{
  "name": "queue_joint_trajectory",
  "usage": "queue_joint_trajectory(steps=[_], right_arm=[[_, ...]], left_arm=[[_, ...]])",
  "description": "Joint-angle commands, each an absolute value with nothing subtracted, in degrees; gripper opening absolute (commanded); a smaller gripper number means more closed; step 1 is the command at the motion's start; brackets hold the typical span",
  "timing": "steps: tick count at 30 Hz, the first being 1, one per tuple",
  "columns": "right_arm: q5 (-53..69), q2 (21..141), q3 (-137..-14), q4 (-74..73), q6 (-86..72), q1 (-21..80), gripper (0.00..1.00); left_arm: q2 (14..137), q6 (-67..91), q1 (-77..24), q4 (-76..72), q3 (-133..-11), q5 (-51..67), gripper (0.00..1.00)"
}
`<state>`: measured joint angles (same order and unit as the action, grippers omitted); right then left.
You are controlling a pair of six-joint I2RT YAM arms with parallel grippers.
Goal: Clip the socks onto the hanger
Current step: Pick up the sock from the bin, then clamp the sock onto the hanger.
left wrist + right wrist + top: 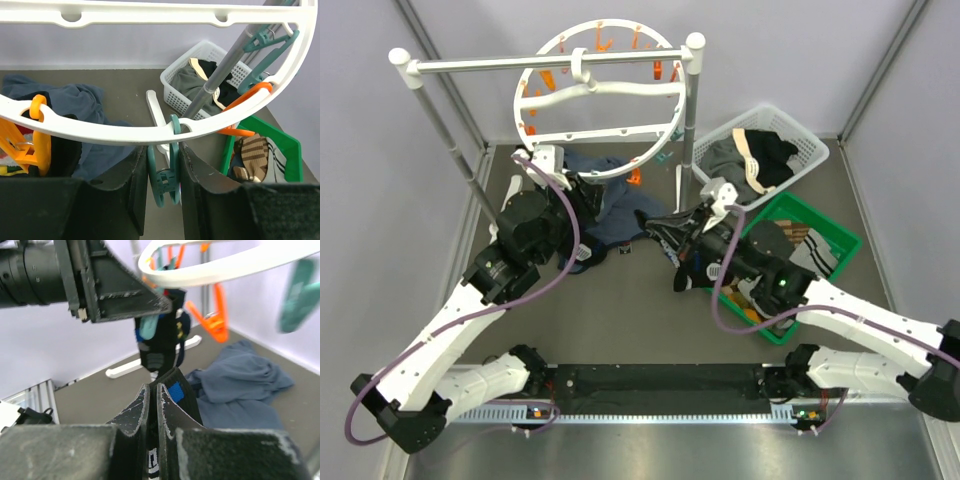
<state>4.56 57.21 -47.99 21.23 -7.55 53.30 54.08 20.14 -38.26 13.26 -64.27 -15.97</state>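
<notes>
The hanger (600, 100) is a round white ring hung on the rack; its rim (100, 132) crosses the left wrist view. My left gripper (162, 145) is under that rim, shut on a hanging teal clip (165, 180) that fills the gap between its fingers. My right gripper (154, 387) is shut on a black sock (176, 390) with a blue square, held just below the ring (225, 265). Another dark sock (159, 347) hangs from the ring ahead of it, beside the left gripper (588, 195). The right gripper (660, 225) sits right of centre.
A blue-grey garment (615, 215) lies on the table under the ring. A white basket (810, 150) of clothes and a green bin (840, 240) stand at the right. The rack's bar (550, 62) and right post (692, 110) flank the ring. Orange clips (212, 322) dangle nearby.
</notes>
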Motion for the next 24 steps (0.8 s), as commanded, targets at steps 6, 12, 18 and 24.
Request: queue_joint_trajectory(steps=[6,12,18,24], right_arm=[[1.4,68.37,-53.17,34.89,-10.28,58.53,0.0],[1.14,72.85,-55.98,37.53,-11.51,58.89,0.0],[0.79,74.27,-57.57,38.41,-11.95,59.06,0.0],[1.41,75.59,-58.71,38.67,-12.48,58.98,0.0]], left_arm=[[51.33,23.91,-38.41,9.06,-63.63,-18.81,0.0],[50.8,24.87,-38.41,7.65,-62.32,-19.07,0.0],[51.33,25.05,-38.41,6.59,-61.35,-18.55,0.0],[52.03,25.75,-38.41,5.36,-60.82,-17.67,0.0]])
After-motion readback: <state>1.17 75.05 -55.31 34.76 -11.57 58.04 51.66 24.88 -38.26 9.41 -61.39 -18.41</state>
